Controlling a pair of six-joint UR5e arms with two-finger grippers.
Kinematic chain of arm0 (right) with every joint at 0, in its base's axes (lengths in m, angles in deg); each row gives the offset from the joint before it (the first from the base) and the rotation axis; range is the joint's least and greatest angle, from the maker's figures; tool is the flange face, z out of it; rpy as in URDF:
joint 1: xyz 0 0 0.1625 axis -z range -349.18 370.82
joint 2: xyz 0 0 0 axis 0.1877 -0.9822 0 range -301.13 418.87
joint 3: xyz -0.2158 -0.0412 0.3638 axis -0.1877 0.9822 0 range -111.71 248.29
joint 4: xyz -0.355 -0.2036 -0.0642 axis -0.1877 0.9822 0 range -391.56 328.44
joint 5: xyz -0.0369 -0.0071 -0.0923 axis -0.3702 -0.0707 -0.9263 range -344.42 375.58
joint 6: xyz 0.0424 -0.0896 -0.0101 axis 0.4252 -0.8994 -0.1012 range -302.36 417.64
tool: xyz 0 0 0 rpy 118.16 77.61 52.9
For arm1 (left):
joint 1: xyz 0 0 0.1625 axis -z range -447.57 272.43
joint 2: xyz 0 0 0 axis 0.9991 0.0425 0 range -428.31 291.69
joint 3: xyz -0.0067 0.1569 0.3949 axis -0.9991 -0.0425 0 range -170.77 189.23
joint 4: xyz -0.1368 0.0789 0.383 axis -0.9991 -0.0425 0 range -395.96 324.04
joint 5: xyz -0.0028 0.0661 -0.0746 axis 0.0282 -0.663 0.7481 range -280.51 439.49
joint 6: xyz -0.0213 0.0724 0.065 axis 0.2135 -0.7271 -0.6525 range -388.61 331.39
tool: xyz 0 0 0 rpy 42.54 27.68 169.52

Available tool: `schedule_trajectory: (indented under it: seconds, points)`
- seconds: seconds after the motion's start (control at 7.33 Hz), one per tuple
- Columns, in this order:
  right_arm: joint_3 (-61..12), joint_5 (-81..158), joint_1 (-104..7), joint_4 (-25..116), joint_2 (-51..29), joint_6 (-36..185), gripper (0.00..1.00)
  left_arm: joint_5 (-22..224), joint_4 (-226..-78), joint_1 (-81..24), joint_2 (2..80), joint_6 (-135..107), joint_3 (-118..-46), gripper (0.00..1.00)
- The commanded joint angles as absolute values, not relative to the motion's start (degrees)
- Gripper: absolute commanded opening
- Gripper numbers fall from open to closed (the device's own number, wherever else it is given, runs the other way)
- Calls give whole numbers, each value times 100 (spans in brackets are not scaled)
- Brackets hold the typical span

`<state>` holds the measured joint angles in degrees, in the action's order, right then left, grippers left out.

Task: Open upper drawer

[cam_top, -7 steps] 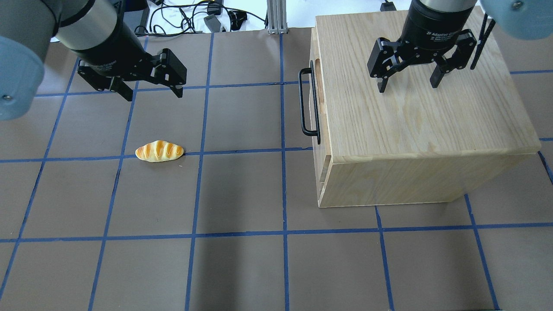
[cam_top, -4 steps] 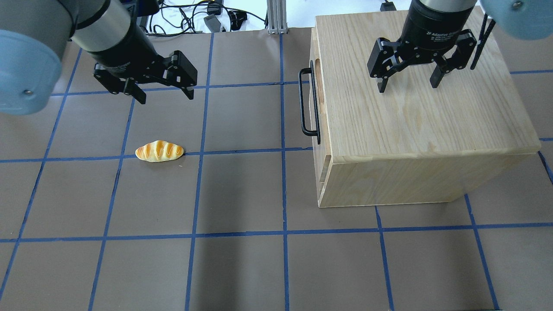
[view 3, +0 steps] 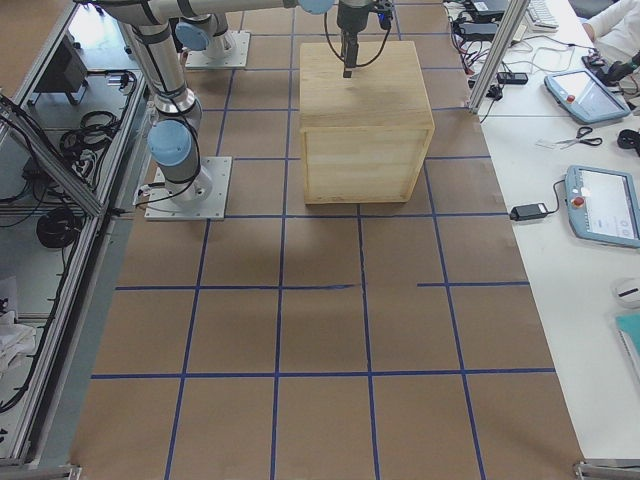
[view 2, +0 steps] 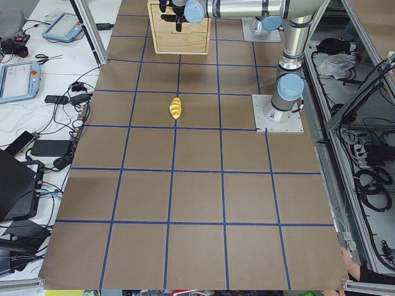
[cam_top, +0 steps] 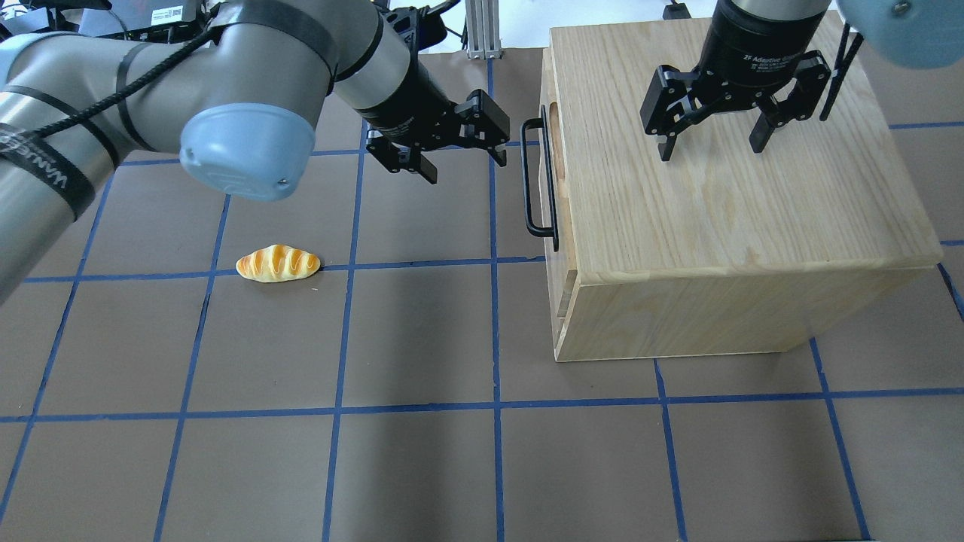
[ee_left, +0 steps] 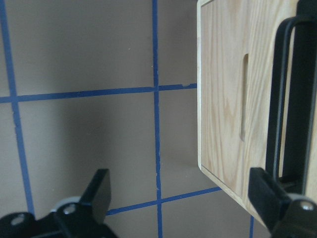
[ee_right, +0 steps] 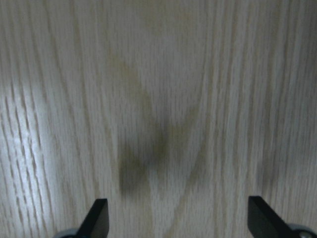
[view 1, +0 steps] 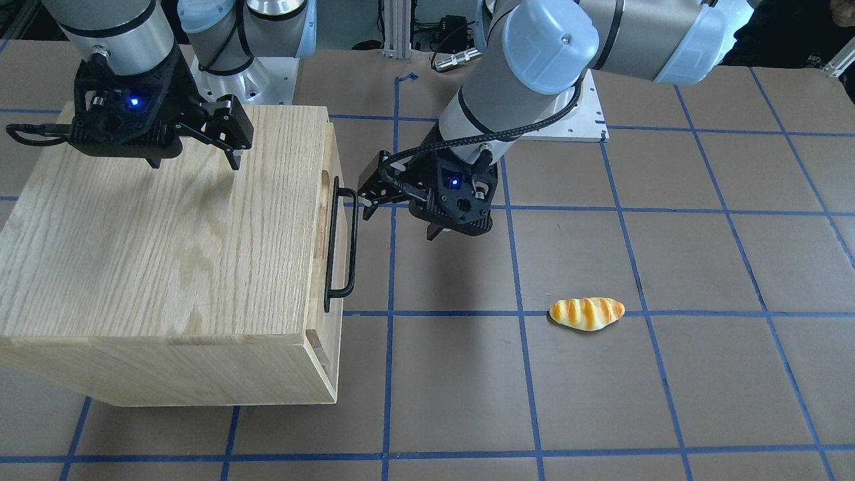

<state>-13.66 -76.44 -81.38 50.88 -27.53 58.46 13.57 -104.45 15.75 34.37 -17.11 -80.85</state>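
Note:
The upper drawer (cam_top: 553,162) sits shut in the left face of the oak cabinet (cam_top: 723,203). Its long black bar handle (cam_top: 536,181) sticks out toward the table's middle. My left gripper (cam_top: 467,170) is open and empty, a short way left of the handle's far end and not touching it. In the left wrist view the drawer front (ee_left: 223,99), its finger notch and the handle (ee_left: 281,99) lie at the right, by one fingertip (ee_left: 265,191). My right gripper (cam_top: 710,150) is open and empty, hovering above the cabinet top (ee_right: 158,99).
A toy bread roll (cam_top: 278,263) lies on the brown mat well left of the cabinet, and also shows in the front-facing view (view 1: 586,313). Cables and a metal post (cam_top: 478,30) stand at the mat's far edge. The mat carries a blue tape grid.
My left arm has swung right across the table, from above the far left squares to just beside the drawer handle. The right arm and the bread roll have not moved.

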Motion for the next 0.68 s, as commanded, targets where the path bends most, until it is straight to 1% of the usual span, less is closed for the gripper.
schedule_trajectory:
  seconds: [0.0,0.55]
  points:
    - [-1363,-7644,-8138,5088,-2753,5852,100,1445,-10136,1702,3750,-1666,-8086,100]
    - [-1363,-7644,-8138,5088,-2753,5852,100,1393,-9968,1694,4023,-1780,-8130,100]
